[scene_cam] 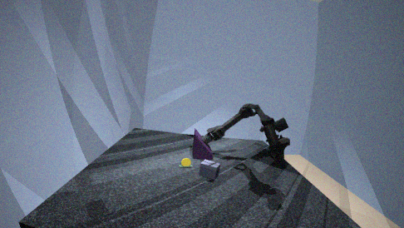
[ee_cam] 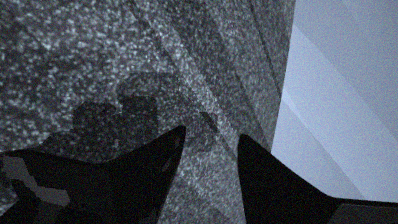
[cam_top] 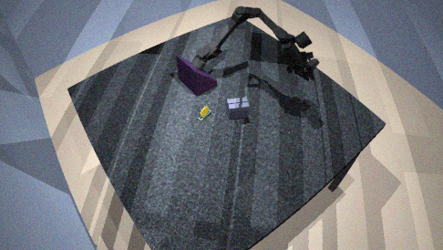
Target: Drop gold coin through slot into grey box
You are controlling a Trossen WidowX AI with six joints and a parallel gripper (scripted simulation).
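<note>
Our arm (cam_top: pixel 255 20) folds sharply at the elbow, wrist bent downward. Our gripper (ee_cam: pixel 211 150) hangs low with its jaws partly apart, nothing between them.

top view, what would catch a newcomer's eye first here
The gold coin stands out, bright yellow on edge in its green holder near the middle of the dark table. Beside it sits the grey box, and behind them a purple wedge near the arm's base. The gripper hangs open and empty over the far corner, well away from the coin.
</note>
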